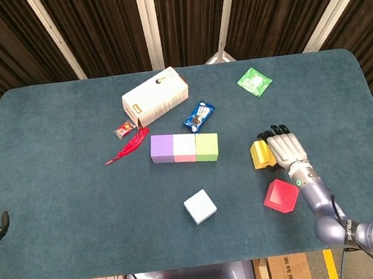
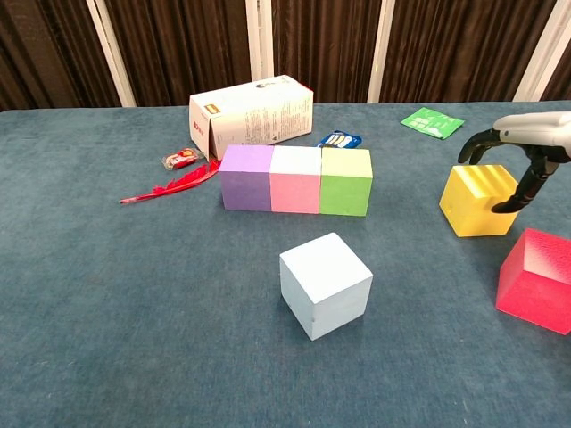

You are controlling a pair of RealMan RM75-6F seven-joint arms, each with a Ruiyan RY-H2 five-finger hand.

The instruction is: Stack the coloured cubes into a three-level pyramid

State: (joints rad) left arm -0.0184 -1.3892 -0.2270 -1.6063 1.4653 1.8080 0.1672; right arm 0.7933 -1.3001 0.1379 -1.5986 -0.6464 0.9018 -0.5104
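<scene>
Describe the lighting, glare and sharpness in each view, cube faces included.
Head view: even overhead light, soft short shadows, everything sharp, no glare on the table. Chest view: bright patches on the top faces of the yellow cube and red cube, front faces darker; the light blue cube looks washed out on top; the right hand is cut by the frame edge but sharp.
</scene>
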